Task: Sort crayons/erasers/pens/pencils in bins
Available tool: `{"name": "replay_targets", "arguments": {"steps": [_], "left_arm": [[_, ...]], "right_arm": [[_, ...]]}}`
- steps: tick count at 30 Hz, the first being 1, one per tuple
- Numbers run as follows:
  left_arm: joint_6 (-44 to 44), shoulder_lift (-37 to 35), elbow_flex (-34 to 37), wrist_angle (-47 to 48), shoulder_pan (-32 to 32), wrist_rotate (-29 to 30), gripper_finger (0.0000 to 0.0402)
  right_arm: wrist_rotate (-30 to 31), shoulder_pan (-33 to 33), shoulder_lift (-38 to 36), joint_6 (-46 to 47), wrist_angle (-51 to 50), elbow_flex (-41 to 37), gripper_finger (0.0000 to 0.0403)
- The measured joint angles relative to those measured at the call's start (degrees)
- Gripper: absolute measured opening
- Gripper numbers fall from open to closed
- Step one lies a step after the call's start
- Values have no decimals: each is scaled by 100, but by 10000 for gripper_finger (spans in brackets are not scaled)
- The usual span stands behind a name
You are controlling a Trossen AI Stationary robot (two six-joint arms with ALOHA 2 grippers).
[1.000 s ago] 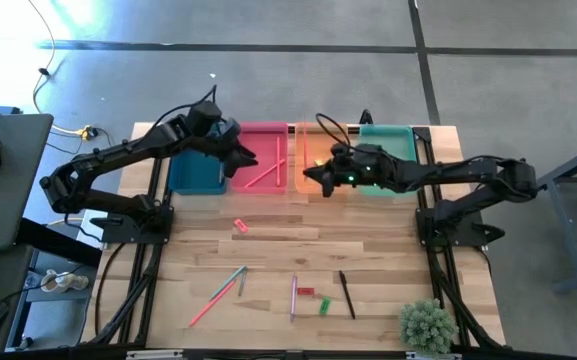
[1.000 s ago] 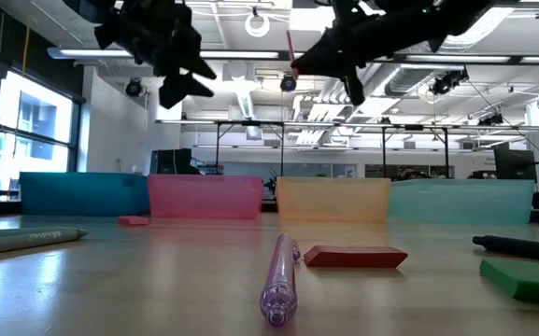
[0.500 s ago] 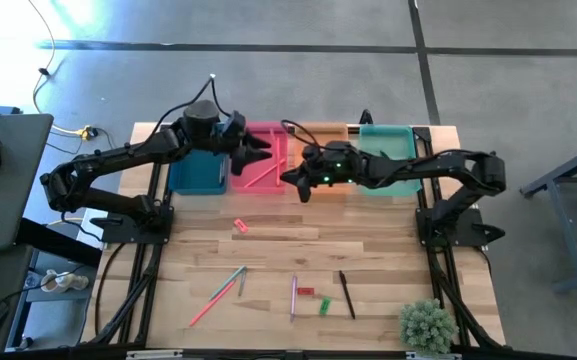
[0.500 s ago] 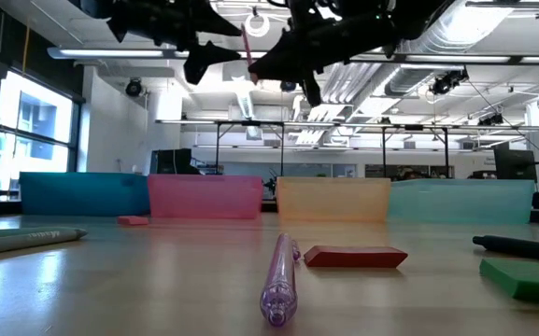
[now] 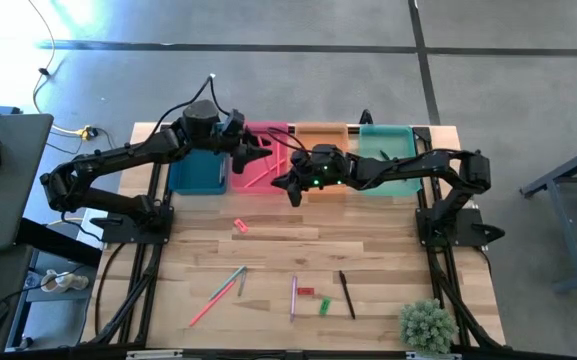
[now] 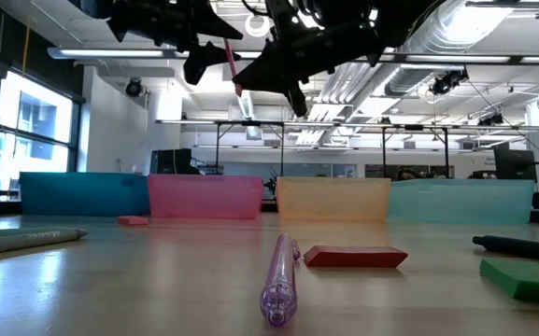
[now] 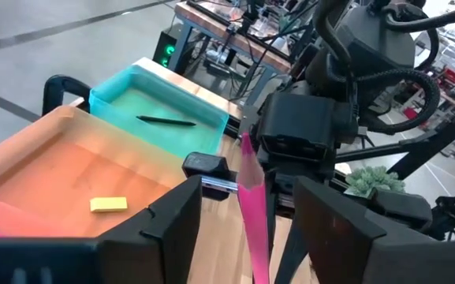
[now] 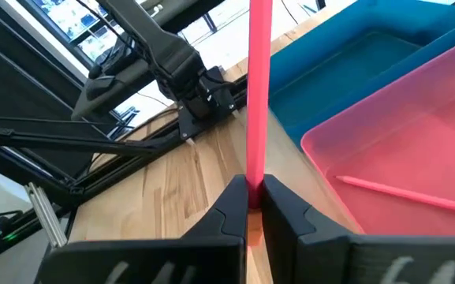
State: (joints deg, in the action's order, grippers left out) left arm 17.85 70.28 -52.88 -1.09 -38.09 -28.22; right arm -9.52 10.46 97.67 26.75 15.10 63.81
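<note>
My right gripper (image 8: pixel 252 197) is shut on a long pink pencil (image 8: pixel 258 87) above the near right corner of the pink-red bin (image 5: pixel 268 170). My left gripper (image 7: pixel 247 229) is open over that bin. Its fingers stand on either side of the pencil's free end (image 7: pixel 249 189) without touching it. The pink-red bin holds another pencil (image 8: pixel 400 197). A yellow eraser (image 7: pixel 109 204) lies in the orange bin (image 5: pixel 320 135), and a black pen (image 7: pixel 164 120) in the mint-green bin (image 5: pixel 388 150). The teal-blue bin (image 5: pixel 196 170) is at the left end of the row. My right gripper pinches the pencil's shaft (image 8: pixel 254 170) between its two fingers, which come from the table's right. The pencil is lifted clear and tilted, and its long free part reaches toward my left gripper.
On the near half of the table lie a red eraser (image 5: pixel 240 226), three thin sticks (image 5: pixel 218 293), a purple pen (image 5: pixel 293 296), another red eraser (image 5: pixel 306 292), a green eraser (image 5: pixel 324 305) and a black pen (image 5: pixel 347 294). A small plant (image 5: pixel 428 325) stands at the near right corner.
My right gripper has carried the pencil toward the table's left, from over the orange bin to the pink-red bin. My left gripper has moved right toward it, and the pencil's free end now stands between its fingers.
</note>
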Motion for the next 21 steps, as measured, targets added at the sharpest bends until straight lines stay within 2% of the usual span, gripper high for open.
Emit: {"name": "replay_targets", "arguments": {"steps": [6,14,21], "left_arm": [[0,0,0,5,0,4,125],[-28,2,0,19,2,-49,12],[-82,2,0,25,2,-36,22]], "right_arm": [[2,0,0,-3,8,0,4],[44,3,0,-51,-17,-2,4],[42,2,0,-179,-21,-4,8]]}}
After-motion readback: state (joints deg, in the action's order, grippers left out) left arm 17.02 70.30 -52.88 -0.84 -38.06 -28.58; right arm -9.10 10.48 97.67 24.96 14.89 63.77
